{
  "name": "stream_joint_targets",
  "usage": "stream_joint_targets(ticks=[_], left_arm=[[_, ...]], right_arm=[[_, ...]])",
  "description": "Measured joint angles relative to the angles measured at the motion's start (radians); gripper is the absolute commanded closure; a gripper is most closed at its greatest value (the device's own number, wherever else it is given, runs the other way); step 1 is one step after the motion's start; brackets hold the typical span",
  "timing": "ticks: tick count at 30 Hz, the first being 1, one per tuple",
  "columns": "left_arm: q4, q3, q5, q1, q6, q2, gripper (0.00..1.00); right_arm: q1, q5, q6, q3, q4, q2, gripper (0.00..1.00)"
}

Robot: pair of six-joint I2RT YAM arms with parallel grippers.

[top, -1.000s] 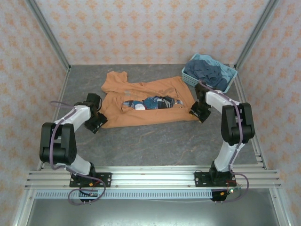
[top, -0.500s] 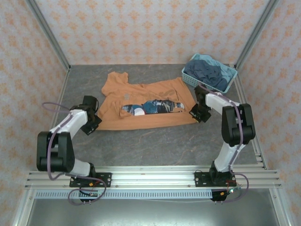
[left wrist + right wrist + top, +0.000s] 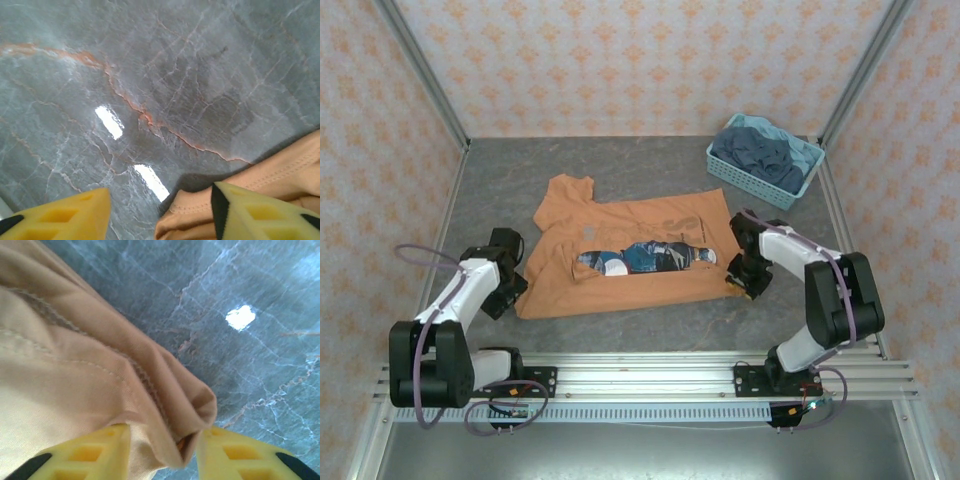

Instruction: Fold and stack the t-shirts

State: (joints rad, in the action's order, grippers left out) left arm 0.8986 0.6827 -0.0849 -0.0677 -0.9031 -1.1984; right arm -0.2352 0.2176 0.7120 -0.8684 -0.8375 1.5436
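Crosswise on the grey table lies the orange t-shirt — its long axis runs left to right, one sleeve pointing to the far left, the chest print facing up. The left gripper sits at the shirt's near-left corner, spread wide, pinching nothing. The right gripper is at the near-right corner, a loose fold between its parted fingers — whether it pinches, I cannot tell. Navy t-shirts fill the blue basket at the far right.

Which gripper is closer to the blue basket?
Right. The right gripper sits on the orange t-shirt at the end nearest the basket; the left gripper is at the far end.
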Motion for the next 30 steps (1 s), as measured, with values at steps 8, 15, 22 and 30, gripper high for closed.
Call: stream_joint_targets(ticks=[8,15,22,30], left_arm=[[-0.065,0.122,0.102,0.188,-0.101,0.113,0.36],[-0.227,0.122,0.216,0.4,-0.176,-0.113,0.37],[-0.317,0.138,0.24,0.422,-0.176,-0.264,0.51],[-0.345,0.203,0.245,0.437,-0.162,-0.346,0.87]], right_arm=[[-0.035,0.031,-0.036,-0.068,0.028,-0.187,0.45],[-0.046,0.133,-0.049,-0.08,0.092,-0.148,0.45],[-0.055,0.202,-0.048,-0.095,0.143,-0.138,0.45],[-0.057,0.21,-0.047,-0.095,0.147,-0.138,0.46]])
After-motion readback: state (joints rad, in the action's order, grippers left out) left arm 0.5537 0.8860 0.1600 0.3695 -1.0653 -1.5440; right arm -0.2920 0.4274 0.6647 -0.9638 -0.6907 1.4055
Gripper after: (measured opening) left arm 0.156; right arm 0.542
